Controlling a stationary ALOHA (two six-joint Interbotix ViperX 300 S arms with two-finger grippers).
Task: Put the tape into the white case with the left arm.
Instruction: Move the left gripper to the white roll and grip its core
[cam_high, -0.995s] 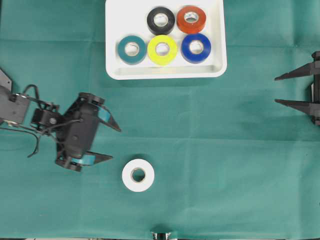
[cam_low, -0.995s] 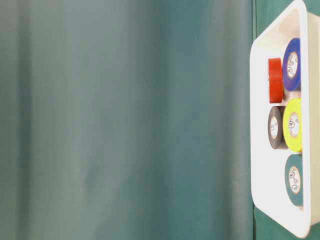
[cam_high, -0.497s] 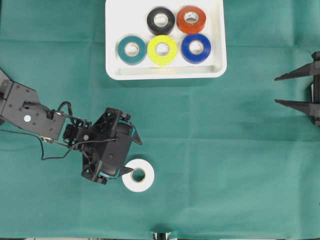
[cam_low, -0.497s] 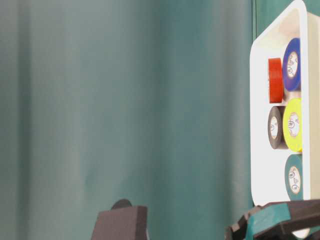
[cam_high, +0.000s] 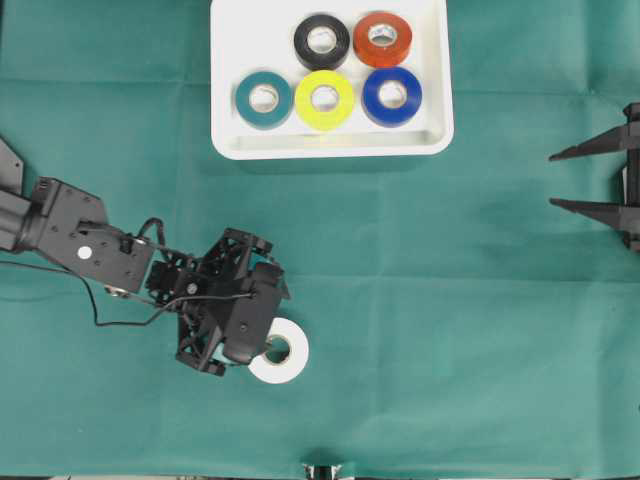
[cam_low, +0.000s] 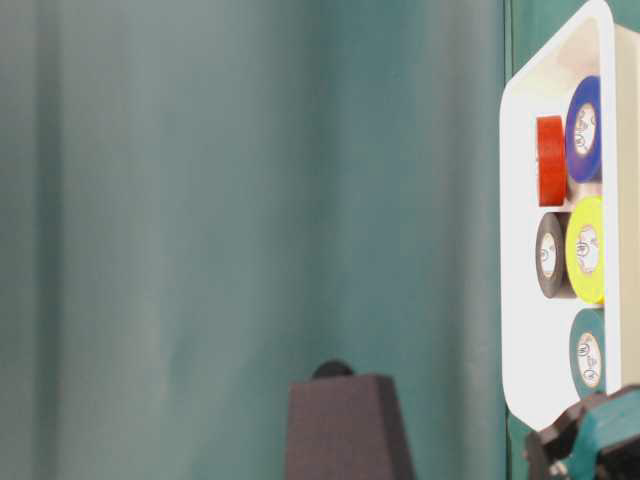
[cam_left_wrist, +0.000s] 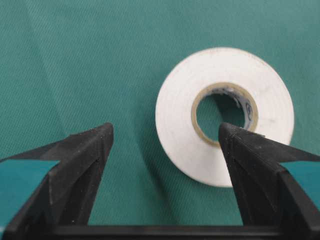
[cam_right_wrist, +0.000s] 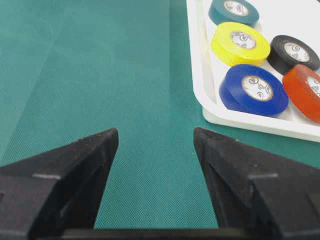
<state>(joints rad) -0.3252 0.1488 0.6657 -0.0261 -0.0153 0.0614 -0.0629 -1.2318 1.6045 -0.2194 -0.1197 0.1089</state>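
Left gripper spread wide over the white tape, one finger at its cardboard core, gripping nothing. That roll lies flat on the green bench, hole facing up, well below the white case. Right gripper gapes empty, right of the case.

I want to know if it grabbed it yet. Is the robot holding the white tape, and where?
Not yet. The left gripper has its jaws open around one side of the white tape, one finger at its hole. The right gripper is open and empty.
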